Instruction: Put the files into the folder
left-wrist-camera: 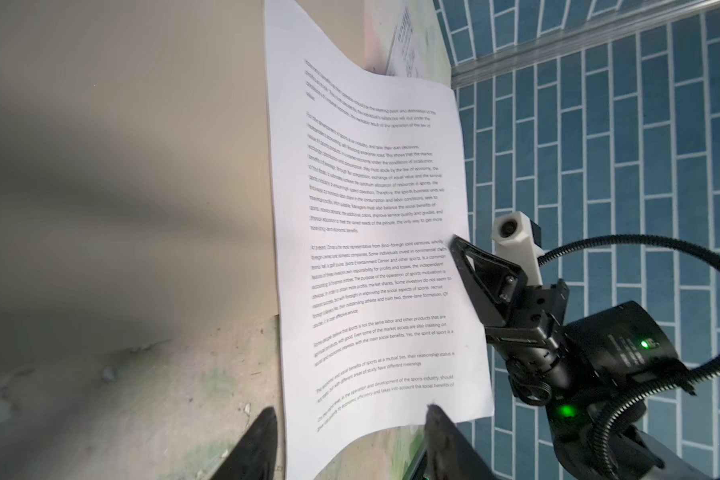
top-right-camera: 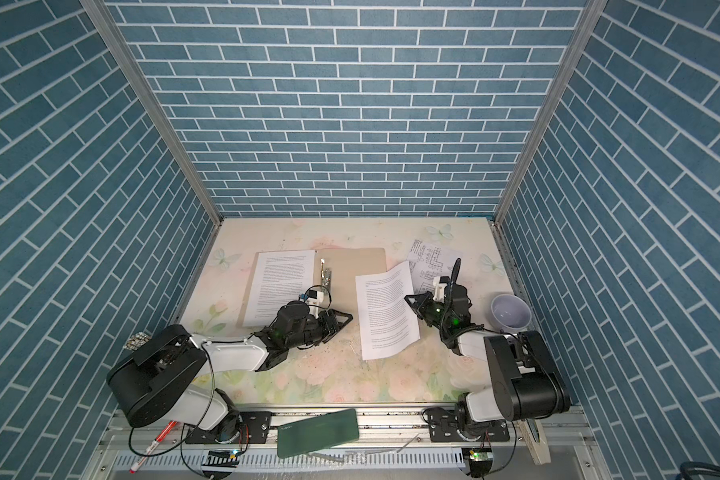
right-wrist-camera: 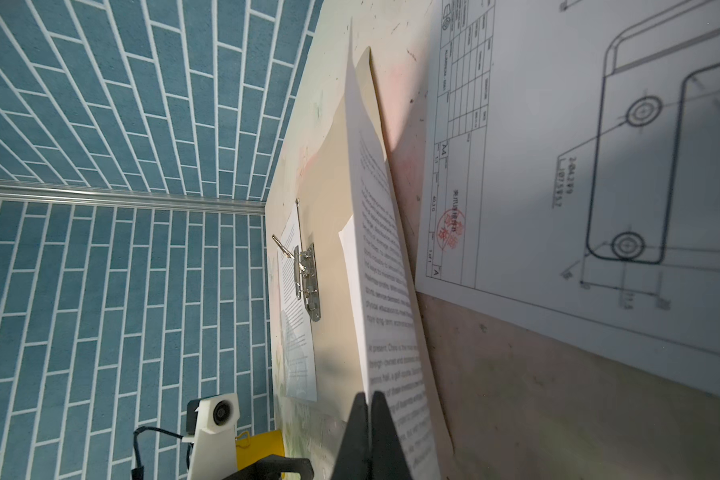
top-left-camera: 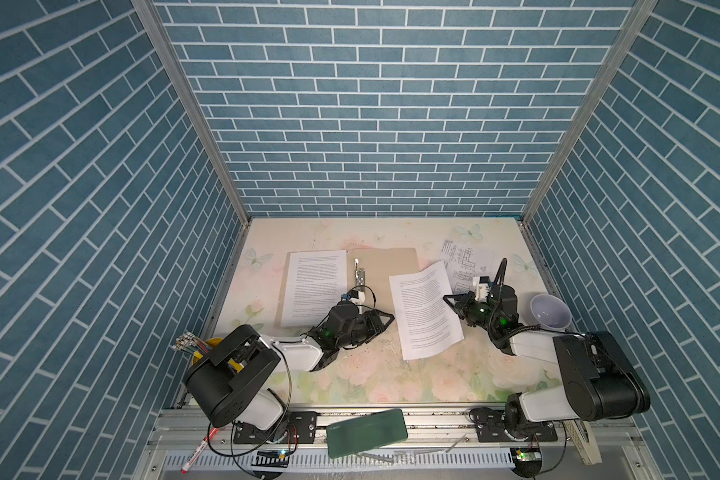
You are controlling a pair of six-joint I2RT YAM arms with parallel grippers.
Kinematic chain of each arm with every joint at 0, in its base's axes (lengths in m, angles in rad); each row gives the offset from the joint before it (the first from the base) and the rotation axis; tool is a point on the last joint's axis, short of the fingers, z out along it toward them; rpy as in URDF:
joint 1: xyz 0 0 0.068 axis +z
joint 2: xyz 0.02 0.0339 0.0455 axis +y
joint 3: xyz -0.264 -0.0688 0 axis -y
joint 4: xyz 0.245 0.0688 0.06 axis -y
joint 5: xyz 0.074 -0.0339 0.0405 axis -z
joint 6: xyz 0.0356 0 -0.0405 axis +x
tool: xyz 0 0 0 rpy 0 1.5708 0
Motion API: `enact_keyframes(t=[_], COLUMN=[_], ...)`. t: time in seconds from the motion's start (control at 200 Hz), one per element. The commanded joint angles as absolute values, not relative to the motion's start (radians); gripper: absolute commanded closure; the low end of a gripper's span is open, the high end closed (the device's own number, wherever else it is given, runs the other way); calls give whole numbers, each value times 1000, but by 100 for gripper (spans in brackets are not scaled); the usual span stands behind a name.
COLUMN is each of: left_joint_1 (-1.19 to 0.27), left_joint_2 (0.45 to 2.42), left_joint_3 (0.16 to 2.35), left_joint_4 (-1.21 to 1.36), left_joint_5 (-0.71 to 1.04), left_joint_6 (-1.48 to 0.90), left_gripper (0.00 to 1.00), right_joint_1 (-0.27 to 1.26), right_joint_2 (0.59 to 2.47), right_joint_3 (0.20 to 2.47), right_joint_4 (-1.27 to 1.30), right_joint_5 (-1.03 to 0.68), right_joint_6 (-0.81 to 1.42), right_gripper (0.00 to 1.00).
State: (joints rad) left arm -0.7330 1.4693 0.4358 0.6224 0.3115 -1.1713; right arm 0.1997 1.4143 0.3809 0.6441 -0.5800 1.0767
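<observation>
The tan folder (top-left-camera: 387,262) lies open at the middle of the table, its metal clip (top-left-camera: 359,276) along the spine. One printed text sheet (top-left-camera: 314,286) rests on its left half. A second text sheet (top-left-camera: 427,309) lies partly over the folder's right edge, and my right gripper (top-left-camera: 447,298) is shut on its right edge, which stands lifted in the right wrist view (right-wrist-camera: 368,399). My left gripper (top-left-camera: 389,318) is open at that sheet's left edge, with the paper's edge showing between its fingers (left-wrist-camera: 258,440). The diagram sheet (top-left-camera: 466,257) lies flat at the back right.
A pale bowl (top-left-camera: 550,311) stands right of my right gripper. A yellow pen holder (top-left-camera: 208,349) sits at the front left behind my left arm. A dark green case (top-left-camera: 366,432) and a red pen (top-left-camera: 198,451) lie on the front rail.
</observation>
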Motion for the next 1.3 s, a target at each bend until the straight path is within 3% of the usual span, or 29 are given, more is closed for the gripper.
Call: enact_keyframes(t=[0.0,0.205,0.466,0.721,0.981,1.151,1.297], left_joint_1=[-714,-709,-683,-590,-508,-500,-496], left_joint_2=[1415,1265,1121,1142,1154,1144,1122], left_joint_3=[478,526,563,565,506,501,483], left_joint_4=[439,111,-93,-100,64,53,61], left_joint_5=[278,133,-33,-1,92,66,20], left_joint_6=[-1074,-940,-805,-751,-771,-756,-746], left_gripper=[27,1,0,0,0,0,0], right_joint_1=[196,231,355,502,583,572,537], right_joint_2=[1351,1275,1324,1583,1791,1765,1720], right_joint_3=[458,575,797,1091,1421,1467,1334], right_joint_4=[531,353,207,184,115,88,119], right_joint_5=[-533,-490,-409,-418,-484,-453,-381], right_joint_6=[1017,973,931,925,940,926,926], right_gripper=[100,100,100,100,100,100,100])
